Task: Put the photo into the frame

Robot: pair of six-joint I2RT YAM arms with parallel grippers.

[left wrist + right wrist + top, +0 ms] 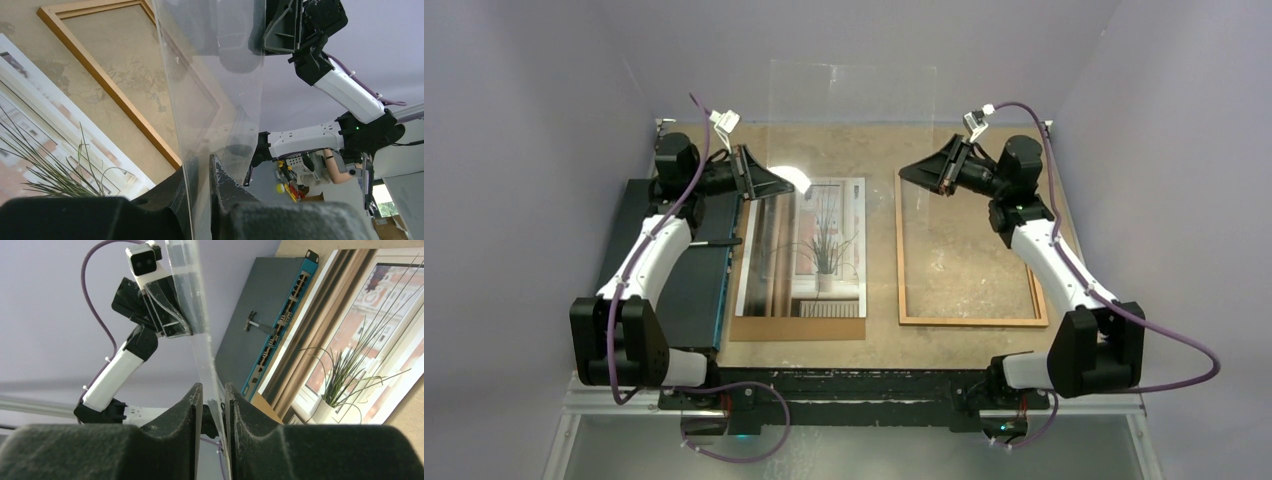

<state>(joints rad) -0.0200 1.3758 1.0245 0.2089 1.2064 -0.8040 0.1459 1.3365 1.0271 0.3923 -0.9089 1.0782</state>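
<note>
1. Top external: my left end effector (779,183) & right end effector (919,175) each grasp one side edge of a thin, clear rectangular pane (854,110). It is held roughly flat in the air betw. them, spanning left-right over the far part of the tabletop (879,250).
2. Wrist views agree: the pane's edge sits betw. my fingers (192,410) on both sides, so neither is released.
3. The large glossy rectangular photo (809,250) of a spiky potted plant lies flat on a plain brown backing board (799,329), below & nearward of my left end effector. Long axis runs near-to-far.
4. The thin orange-brown wooden rectangular frame (969,321) lies flat to the photo's right, apart from it, w/ the same long axis, below my right end effector. It looks empty.
5. Judgement: the left arm is nearer the photo, the right nearer the frame. The pane prob. has to be laid down before either arm is free.
</note>
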